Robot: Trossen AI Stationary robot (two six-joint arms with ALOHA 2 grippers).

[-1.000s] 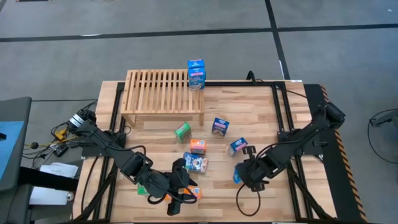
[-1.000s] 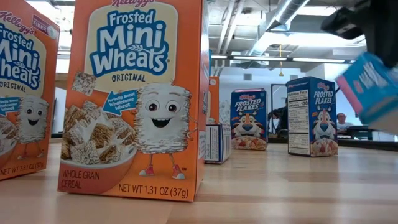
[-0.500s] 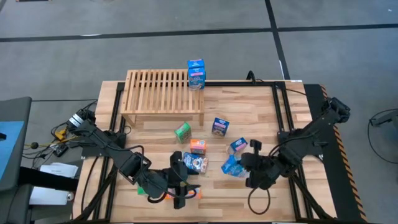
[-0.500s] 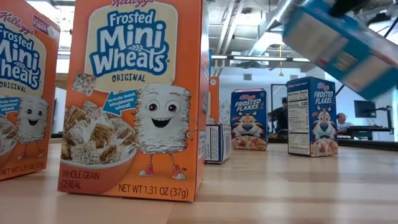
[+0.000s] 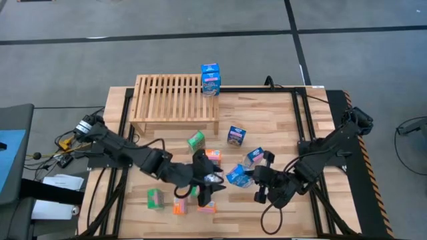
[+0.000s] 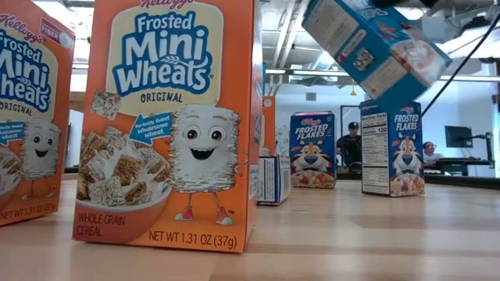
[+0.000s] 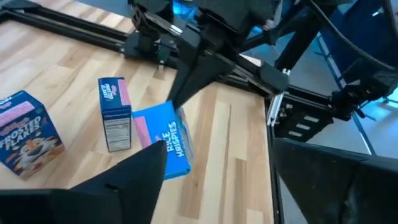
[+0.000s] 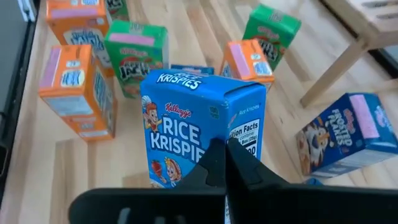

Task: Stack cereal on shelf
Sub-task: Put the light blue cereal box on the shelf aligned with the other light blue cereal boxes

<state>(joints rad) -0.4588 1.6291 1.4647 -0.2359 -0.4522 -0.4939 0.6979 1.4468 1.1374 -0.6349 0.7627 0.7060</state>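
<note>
My right gripper (image 5: pixel 248 177) is shut on a blue Rice Krispies box (image 5: pixel 236 175), held above the table's middle. The box shows tilted and high in the low view (image 6: pixel 375 47). My left gripper (image 5: pixel 208 187) is open and empty just left of it, over a blue box lying flat. The wooden slatted shelf (image 5: pixel 177 97) stands at the far left. Two blue boxes are on the shelf's right end. Other blue, green and orange boxes stand or lie on the table. My right gripper pinches the Rice Krispies box between its two fingers at the end nearest the wrist (image 8: pixel 211 140). The fingers themselves hide the exact spot. They come at it slanting from the table's right. The box is lifted clear of the table and tilted.
A green box (image 5: pixel 155 198) and two orange boxes (image 5: pixel 179 205) (image 5: pixel 205 205) stand near the near edge. An orange box (image 5: pixel 212 155), a green box (image 5: pixel 195 141) and two blue boxes (image 5: pixel 235 135) (image 5: pixel 254 156) lie mid-table. Black rails (image 5: pixel 300 113) run along the right side.
My right gripper has lifted the blue box and carried it toward the table's left, and the box has tipped over more. My left gripper has gone from the near edge toward the table's middle, uncovering the green and orange boxes there.
</note>
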